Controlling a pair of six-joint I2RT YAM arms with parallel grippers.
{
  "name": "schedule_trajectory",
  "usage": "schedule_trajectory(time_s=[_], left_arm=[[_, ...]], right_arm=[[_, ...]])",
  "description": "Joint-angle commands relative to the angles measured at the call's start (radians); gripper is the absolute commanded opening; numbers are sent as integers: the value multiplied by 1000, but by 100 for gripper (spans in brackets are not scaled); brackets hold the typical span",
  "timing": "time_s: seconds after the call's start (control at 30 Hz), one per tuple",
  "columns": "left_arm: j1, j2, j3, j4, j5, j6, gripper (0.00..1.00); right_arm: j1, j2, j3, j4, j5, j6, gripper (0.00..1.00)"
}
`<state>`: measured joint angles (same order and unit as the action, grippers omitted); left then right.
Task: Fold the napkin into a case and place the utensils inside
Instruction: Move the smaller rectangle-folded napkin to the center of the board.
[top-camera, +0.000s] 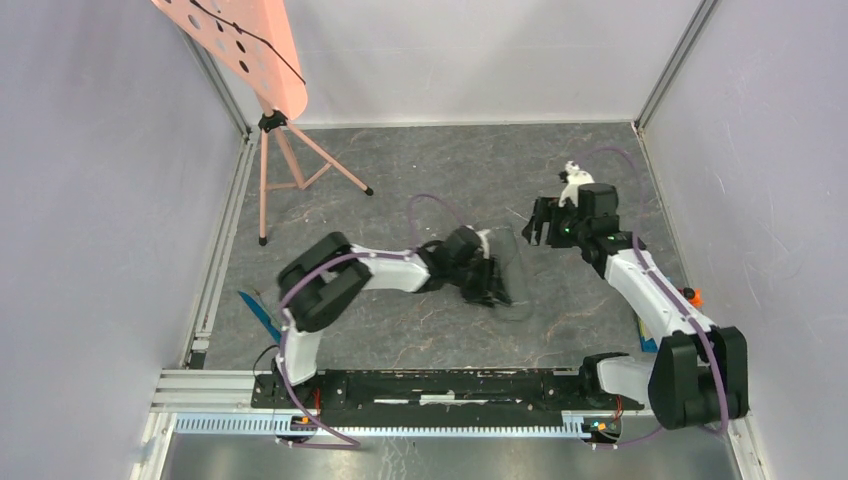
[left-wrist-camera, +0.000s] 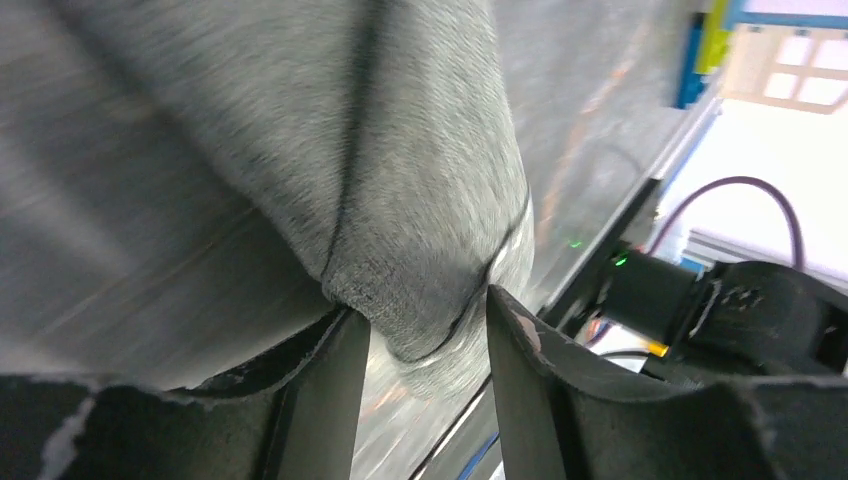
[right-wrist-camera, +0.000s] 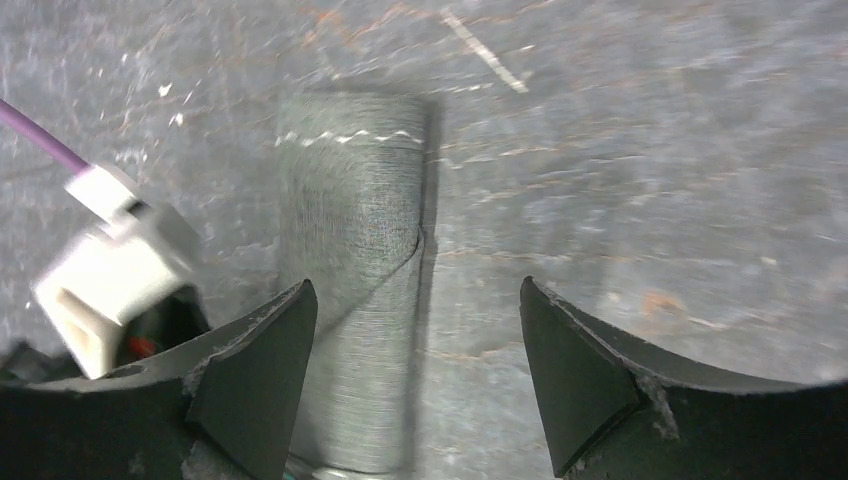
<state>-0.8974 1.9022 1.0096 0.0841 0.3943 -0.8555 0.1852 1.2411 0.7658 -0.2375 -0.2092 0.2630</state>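
The left arm stretches low across the slate-patterned counter, elbow bent. Its left end effector is down on the soft dark grey cloth napkin at the middle. The right arm reaches forward, its right end effector raised just beyond the cloth.

The left wrist view shows the left end effector pinching a bunched fold of napkin. The right wrist view shows the right end effector spread wide, grasping nothing, above the napkin, which lies as a narrow folded strip.
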Motion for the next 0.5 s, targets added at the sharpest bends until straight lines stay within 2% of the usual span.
schedule_trajectory(time_s=[0.0,0.07,0.17,0.3,0.4,0.47], left_arm=[[-151,205,211,191,-61,-248,56],[-191,242,289,236,-79,-315,57],[-218,178,272,197,-163,-269,64],[-195,33,118,201,-205,-223,66],[-139,-87,-14,240,-200,-212,65],[-81,-125,-43,249,-157,-212,61]], right_arm=[[-96,-86,17,-39,2,-51,81],[-118,-102,32,-83,42,-80,81],[-122,-131,23,-125,38,-111,81],[-122,-152,-7,-203,32,-132,78],[-118,-180,-74,-227,-117,-102,72],[-84,-228,-147,-212,-158,-63,65]])
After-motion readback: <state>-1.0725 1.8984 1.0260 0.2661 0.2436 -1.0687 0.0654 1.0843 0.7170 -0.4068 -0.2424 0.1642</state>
